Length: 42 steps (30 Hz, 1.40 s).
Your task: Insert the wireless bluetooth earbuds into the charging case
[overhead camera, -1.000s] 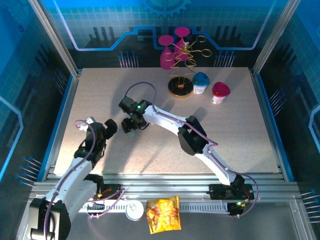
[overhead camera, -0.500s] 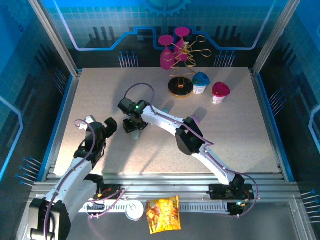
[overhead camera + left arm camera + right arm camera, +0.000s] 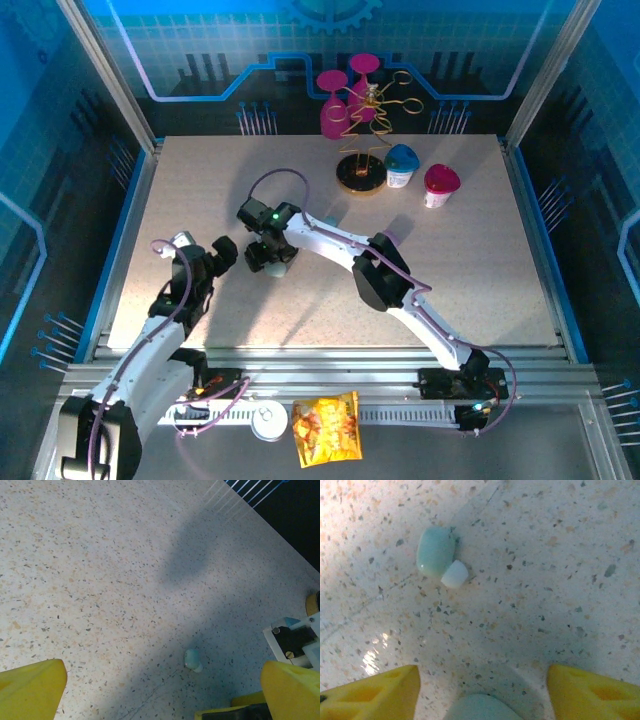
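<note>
Speckled table (image 3: 560, 555) is carrying the pale-blue earbud (image 3: 436, 551) just ahead-left of your right pincer (image 3: 482, 680), which is standing wide and holding nothing, bud's white tip pointing back at that pincer; left pincer (image 3: 163, 680), also gaping wide, is hovering farther off.

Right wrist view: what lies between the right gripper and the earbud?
Bare table separates the right gripper from the earbud, in the right wrist view.

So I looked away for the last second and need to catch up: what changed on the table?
The right gripper edged slightly toward the near side and now stands open over a pale blue rounded piece. Nothing is gripped. The left gripper, open, and the far cups stayed put.
</note>
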Motion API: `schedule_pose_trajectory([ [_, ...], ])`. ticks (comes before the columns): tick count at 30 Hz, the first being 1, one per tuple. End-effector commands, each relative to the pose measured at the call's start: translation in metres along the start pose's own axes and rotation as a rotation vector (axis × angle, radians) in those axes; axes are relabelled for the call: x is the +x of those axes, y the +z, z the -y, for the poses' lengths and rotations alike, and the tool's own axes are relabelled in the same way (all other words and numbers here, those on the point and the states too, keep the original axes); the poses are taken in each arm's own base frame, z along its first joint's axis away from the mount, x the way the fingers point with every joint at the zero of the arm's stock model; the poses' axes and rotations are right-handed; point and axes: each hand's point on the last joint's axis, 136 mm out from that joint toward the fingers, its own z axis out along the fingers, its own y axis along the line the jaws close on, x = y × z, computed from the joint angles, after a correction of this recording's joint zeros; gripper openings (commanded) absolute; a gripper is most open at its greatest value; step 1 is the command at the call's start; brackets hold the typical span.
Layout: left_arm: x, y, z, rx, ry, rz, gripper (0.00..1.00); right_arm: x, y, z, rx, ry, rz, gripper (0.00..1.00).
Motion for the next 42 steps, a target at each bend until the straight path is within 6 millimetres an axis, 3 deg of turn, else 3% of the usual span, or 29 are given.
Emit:
schedule_pose_trajectory([
  [1,0.0,0.001,0.004,0.038,0.016,0.007,0.99,0.013,-0.011,-0.012,-0.003,-0.119,-0.029,0.75],
  [5,0.0,0.001,0.006,0.05,0.014,0.006,0.99,0.027,-0.005,-0.023,-0.061,-0.179,-0.074,0.79],
  [15,0.001,0.002,0.009,0.067,0.013,0.003,0.99,0.043,-0.006,-0.024,-0.055,-0.279,-0.105,0.8],
  [29,0.0,0.004,0.014,0.09,0.004,0.002,0.99,0.05,-0.011,-0.018,0.011,-0.293,-0.132,0.44],
  [32,0.0,0.004,0.016,0.097,0.009,0.002,0.99,0.046,-0.015,-0.018,0.022,-0.285,-0.119,0.42],
  [36,0.001,0.004,0.016,0.099,0.009,0.0,0.99,0.042,-0.02,-0.019,0.012,-0.284,-0.1,0.52],
  [42,-0.002,0.003,0.019,0.111,0.009,0.005,0.99,0.042,-0.022,-0.011,0.042,-0.258,-0.1,0.38],
])
